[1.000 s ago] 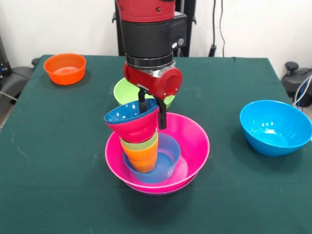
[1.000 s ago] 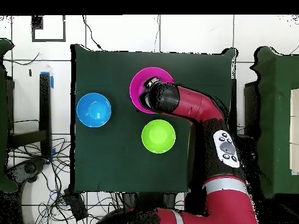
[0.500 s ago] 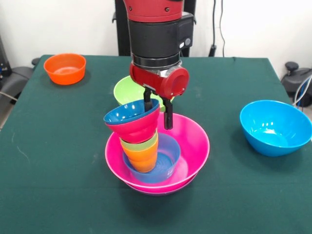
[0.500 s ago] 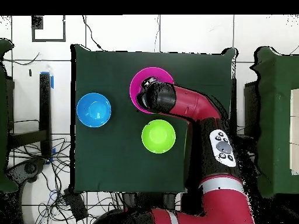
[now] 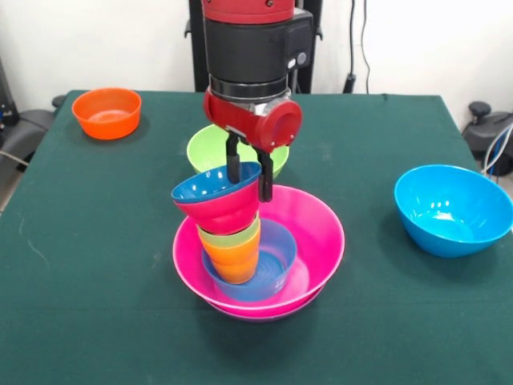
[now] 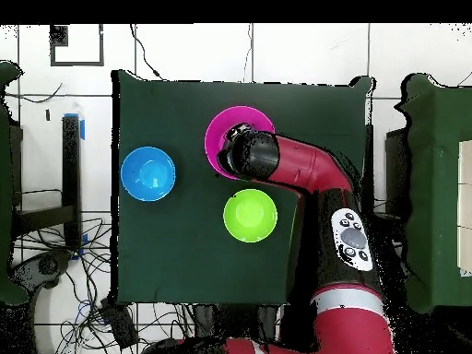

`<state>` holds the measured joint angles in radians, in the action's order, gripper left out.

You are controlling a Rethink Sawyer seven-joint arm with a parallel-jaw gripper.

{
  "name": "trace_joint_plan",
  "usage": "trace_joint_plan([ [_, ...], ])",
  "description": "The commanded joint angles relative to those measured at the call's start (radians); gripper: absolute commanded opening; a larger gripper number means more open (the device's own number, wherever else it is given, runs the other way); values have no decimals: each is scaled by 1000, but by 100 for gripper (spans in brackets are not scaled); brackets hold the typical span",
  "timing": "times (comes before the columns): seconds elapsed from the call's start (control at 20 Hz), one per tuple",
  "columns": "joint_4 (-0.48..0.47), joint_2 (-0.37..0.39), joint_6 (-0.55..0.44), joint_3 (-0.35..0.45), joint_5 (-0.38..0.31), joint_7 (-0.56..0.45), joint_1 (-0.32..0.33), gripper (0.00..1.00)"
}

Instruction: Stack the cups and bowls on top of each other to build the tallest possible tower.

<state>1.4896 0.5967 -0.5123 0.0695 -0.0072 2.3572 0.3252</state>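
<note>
Jaws stand parted, one black finger inside the rim of the dark-blue bowl [image 5: 210, 185] and the other outside the red bowl [image 5: 220, 211] under it, straddling their right edge; whether they press on it I cannot tell. Gripper [image 5: 248, 176] hangs from the red and black arm [image 5: 247, 60] over the tower's top.

Tower sits near the table's [image 5: 96, 265] middle: a pink bowl [image 5: 317, 233] over a purple bowl [image 5: 240, 313], whose rim just shows beneath. Inside lies a light-blue bowl [image 5: 275, 257], and in it the orange cup [image 5: 234, 262] with the green cup [image 5: 232, 236] nested above. Red bowl with the dark-blue one in it caps the cups, tilted toward the left of the front view.

Lime bowl [image 5: 207, 148] stands just behind the tower, partly hidden by the arm. Sky-blue bowl [image 5: 451, 208] lies well apart at the right, and a small orange bowl [image 5: 107, 112] at the far left corner.

From overhead the arm [image 6: 304, 166] covers most of the pink bowl [image 6: 221, 129]; lime bowl [image 6: 250, 215] and sky-blue bowl [image 6: 147, 173] lie open
</note>
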Motion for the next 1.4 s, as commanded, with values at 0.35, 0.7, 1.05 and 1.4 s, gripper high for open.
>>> trace_joint_plan([
  [0.35,-56,3,-175,-45,-11,58,-52,100],
  [0.7,-28,-1,-139,-10,24,60,-45,100],
  [1.05,-16,-16,-89,22,47,47,-32,100],
  [1.4,-11,-10,-92,38,66,36,-28,100],
])
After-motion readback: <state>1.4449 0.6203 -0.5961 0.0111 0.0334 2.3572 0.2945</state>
